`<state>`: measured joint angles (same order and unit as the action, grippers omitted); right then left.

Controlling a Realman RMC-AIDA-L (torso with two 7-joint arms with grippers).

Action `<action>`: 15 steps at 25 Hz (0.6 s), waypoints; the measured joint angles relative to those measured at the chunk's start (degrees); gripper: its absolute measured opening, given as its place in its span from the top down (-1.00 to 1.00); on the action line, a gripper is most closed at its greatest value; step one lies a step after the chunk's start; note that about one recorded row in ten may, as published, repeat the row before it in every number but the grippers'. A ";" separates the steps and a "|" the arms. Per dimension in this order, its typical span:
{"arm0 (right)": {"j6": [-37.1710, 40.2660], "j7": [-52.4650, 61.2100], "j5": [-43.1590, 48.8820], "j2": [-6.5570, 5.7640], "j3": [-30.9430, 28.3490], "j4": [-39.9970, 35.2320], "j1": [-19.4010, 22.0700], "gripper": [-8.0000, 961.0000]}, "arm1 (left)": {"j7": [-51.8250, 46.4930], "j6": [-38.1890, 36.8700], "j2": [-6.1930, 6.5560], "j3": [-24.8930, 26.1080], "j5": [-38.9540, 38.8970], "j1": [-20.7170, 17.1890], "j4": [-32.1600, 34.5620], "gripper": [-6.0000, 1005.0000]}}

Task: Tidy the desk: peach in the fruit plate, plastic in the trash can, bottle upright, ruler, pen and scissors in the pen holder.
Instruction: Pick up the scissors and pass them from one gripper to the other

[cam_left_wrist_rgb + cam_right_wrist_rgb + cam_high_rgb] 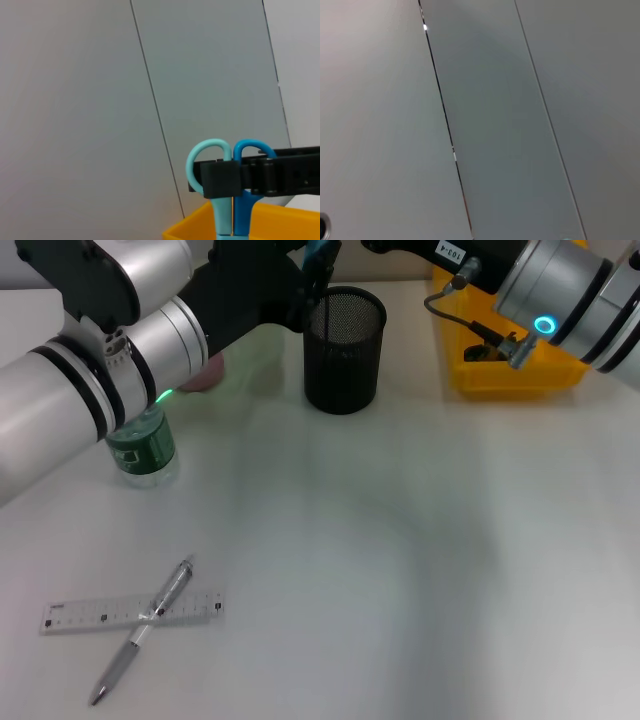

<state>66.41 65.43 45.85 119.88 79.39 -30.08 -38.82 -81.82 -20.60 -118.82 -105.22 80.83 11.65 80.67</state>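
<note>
You have the left gripper (232, 179) pinching the blue scissors (225, 165) (handles up) above the pen holder (344, 348) by the desk's far edge, so they drop in point-first.

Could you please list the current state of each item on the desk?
Scissors: closed, gripped by the left gripper.
Pen holder: upright.
Bottle: upright.
Pen: lying across the ruler.
Ruler: flat on the desk.
</note>
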 joint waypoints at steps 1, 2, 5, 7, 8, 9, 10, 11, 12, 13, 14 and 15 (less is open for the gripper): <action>-0.01 -0.21 -0.35 0.00 0.09 0.06 0.00 0.40 | 0.00 0.00 0.00 0.00 0.00 0.00 0.00 0.33; -0.02 -0.56 -0.80 0.00 0.22 0.16 -0.01 0.41 | 0.00 0.27 0.00 -0.17 0.00 -0.01 0.07 0.33; -0.04 -1.16 -1.30 0.00 0.29 0.36 -0.04 0.46 | 0.00 1.02 -0.04 -0.68 -0.04 -0.16 0.28 0.33; -0.05 -1.54 -1.32 0.00 0.38 0.37 -0.10 0.49 | 0.00 1.12 -0.05 -0.73 -0.06 -0.18 0.28 0.32; -0.06 -1.66 -1.32 0.00 0.42 0.37 -0.11 0.51 | -0.06 1.59 -0.08 -0.87 -0.24 -0.20 0.32 0.32; -0.06 -1.78 -1.32 0.00 0.48 0.37 -0.11 0.53 | -0.06 1.72 -0.08 -0.96 -0.26 -0.20 0.37 0.32; -0.06 -1.78 -1.32 0.00 0.48 0.37 -0.11 0.53 | -0.07 1.86 -0.08 -1.08 -0.27 -0.21 0.44 0.32; -0.06 -1.78 -1.32 0.00 0.49 0.37 -0.12 0.54 | -0.07 1.86 -0.08 -1.08 -0.27 -0.21 0.44 0.32; -0.06 -1.79 -1.32 0.00 0.50 0.37 -0.12 0.55 | -0.07 1.86 -0.08 -1.08 -0.27 -0.21 0.44 0.31; -0.06 -1.79 -1.32 0.00 0.50 0.39 -0.12 0.56 | -0.07 1.86 -0.08 -1.08 -0.27 -0.21 0.44 0.31; -0.07 -1.80 -1.32 0.00 0.51 0.44 -0.12 0.57 | -0.04 2.21 -0.09 -1.41 -0.28 -0.21 0.64 0.31; -0.07 -1.80 -1.32 0.00 0.51 0.44 -0.12 0.58 | -0.04 2.21 -0.09 -1.41 -0.28 -0.21 0.64 0.31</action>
<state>66.34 63.63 44.53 119.87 79.89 -29.64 -38.94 -81.86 -18.39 -118.91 -106.63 80.55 11.43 81.31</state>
